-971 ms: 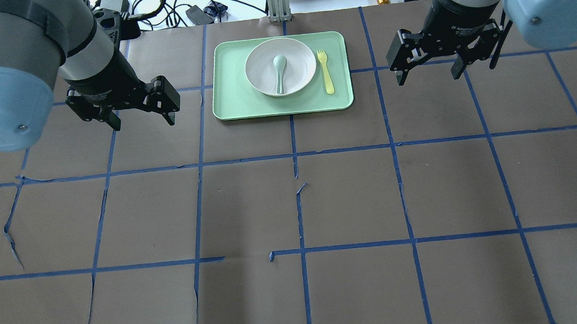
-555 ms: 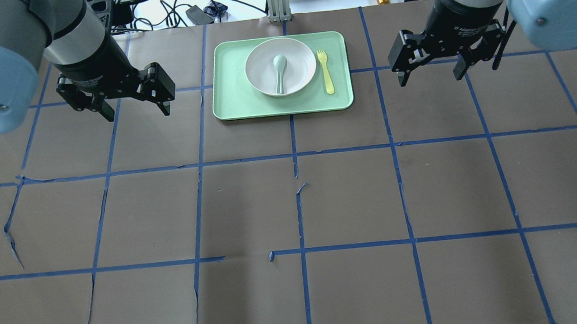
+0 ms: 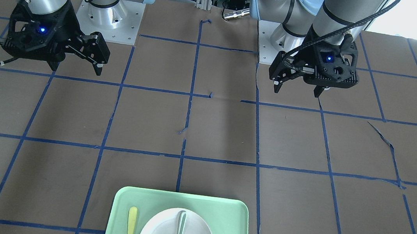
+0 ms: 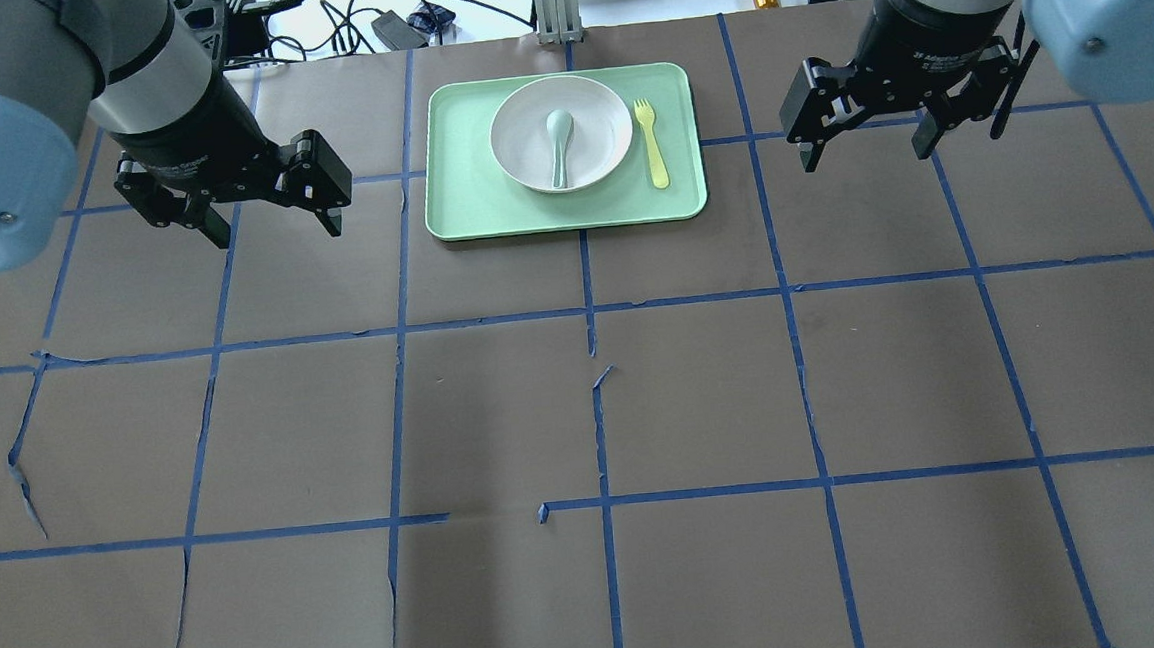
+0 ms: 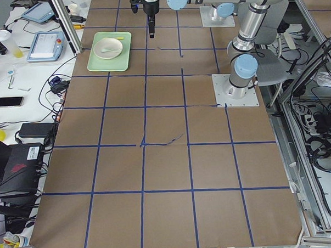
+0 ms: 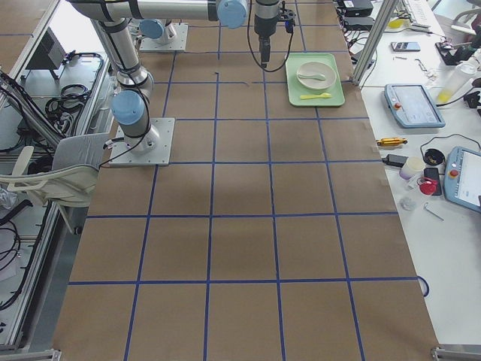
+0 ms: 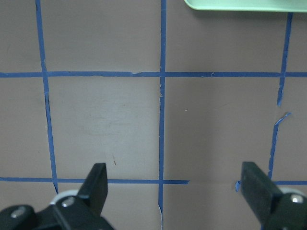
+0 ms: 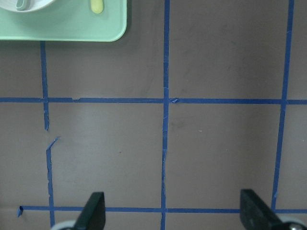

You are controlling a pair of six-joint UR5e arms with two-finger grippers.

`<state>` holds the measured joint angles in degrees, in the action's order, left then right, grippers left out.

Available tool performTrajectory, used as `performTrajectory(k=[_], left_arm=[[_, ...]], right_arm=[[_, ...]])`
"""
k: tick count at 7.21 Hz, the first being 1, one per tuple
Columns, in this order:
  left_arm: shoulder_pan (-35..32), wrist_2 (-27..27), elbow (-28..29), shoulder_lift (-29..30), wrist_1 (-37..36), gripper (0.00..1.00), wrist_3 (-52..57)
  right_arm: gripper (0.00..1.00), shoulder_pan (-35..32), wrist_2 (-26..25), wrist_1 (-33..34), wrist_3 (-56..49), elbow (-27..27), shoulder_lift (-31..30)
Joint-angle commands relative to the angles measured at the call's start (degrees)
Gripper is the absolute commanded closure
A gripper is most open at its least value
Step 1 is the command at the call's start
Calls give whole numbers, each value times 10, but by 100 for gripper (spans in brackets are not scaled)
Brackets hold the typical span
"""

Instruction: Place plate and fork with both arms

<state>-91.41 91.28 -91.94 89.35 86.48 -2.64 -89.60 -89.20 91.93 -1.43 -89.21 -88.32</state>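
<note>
Overhead exterior, round off-white plate (image 4: 600, 127), slim yellow fork (image 4: 653, 149)

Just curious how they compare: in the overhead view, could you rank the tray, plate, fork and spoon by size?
1. tray
2. plate
3. fork and spoon: about alike in length, so not ranked.

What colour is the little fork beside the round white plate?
Yellow. The slim plastic fork shows best in the overhead exterior view.
</note>
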Motion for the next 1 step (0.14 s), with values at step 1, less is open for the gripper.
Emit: performTrajectory(k=[1], left_arm=[[0,0,-1,0,0,0,0]], right_arm=[[0,0,0,0,2,0,0]])
